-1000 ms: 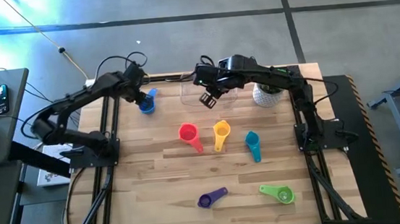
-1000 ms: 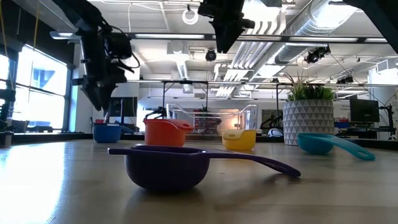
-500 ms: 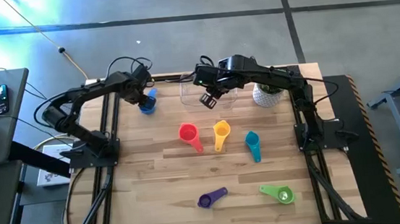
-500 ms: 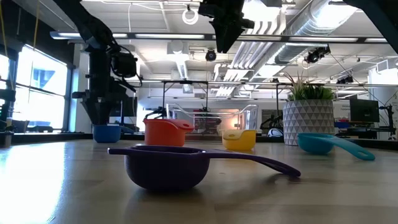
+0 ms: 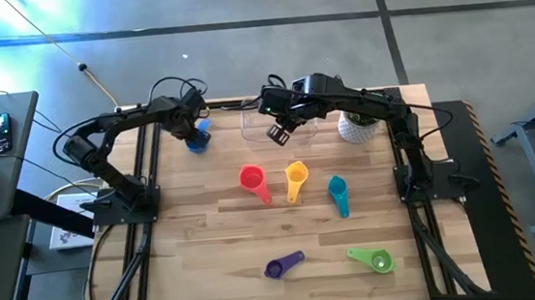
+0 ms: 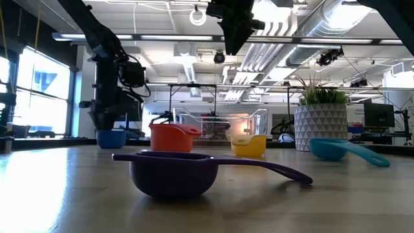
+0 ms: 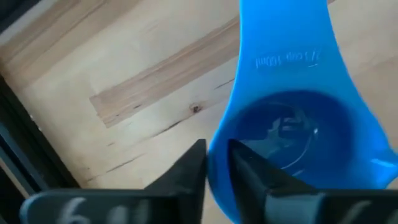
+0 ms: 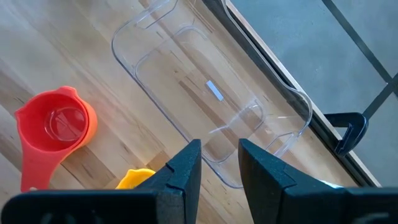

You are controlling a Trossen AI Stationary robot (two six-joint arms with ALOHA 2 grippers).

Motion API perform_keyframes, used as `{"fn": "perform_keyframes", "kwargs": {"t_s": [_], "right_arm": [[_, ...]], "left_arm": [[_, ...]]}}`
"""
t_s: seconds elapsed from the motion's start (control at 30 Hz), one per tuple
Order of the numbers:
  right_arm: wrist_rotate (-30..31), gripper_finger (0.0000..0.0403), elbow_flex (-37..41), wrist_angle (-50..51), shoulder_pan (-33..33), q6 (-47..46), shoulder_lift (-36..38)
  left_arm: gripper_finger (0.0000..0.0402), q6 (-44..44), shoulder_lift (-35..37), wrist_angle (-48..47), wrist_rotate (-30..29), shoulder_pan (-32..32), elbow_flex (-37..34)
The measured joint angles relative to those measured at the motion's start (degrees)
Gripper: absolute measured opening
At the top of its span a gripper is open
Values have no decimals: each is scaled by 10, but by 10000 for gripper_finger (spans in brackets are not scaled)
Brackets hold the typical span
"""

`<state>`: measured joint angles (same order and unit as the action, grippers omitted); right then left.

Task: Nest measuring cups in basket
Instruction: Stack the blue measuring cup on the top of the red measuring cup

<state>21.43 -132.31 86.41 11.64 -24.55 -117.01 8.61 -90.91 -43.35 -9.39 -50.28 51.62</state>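
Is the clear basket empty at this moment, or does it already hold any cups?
Empty. Through the basket only bare wood shows in the right wrist view, and the red cup sits outside it.

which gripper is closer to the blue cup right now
Left. The left gripper is down at the blue cup, its fingers straddling the bowl's rim. The right gripper hangs above the clear basket, well off to the cup's side, holding nothing.

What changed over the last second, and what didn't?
The left tool came down at the blue cup and closed its fingers over the cup's rim, one inside, one outside. The right tool stayed hovering above the basket, and the other cups did not move.
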Motion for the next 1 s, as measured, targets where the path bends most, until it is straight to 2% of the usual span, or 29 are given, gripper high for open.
{"fn": "perform_keyframes", "kwargs": {"t_s": [0.13, 0.37, 0.6, 0.8, 1.0], "right_arm": [[0, 99, 0, 0, 0, -10, 0], [0, 99, 0, 0, 0, -25, 0], [0, 99, 0, 0, 0, -62, 0], [-5, 99, 0, 0, 0, -112, 0], [-17, 99, 0, 0, -1, -149, 0]], "left_arm": [[10, -30, 2, 1, 2, 0, 2], [7, -62, 11, -26, 3, 1, 2], [5, -113, 78, -73, 8, 7, 0], [4, -168, 162, -102, 55, 20, 0], [4, -248, 238, -135, 147, 51, 0]]}}
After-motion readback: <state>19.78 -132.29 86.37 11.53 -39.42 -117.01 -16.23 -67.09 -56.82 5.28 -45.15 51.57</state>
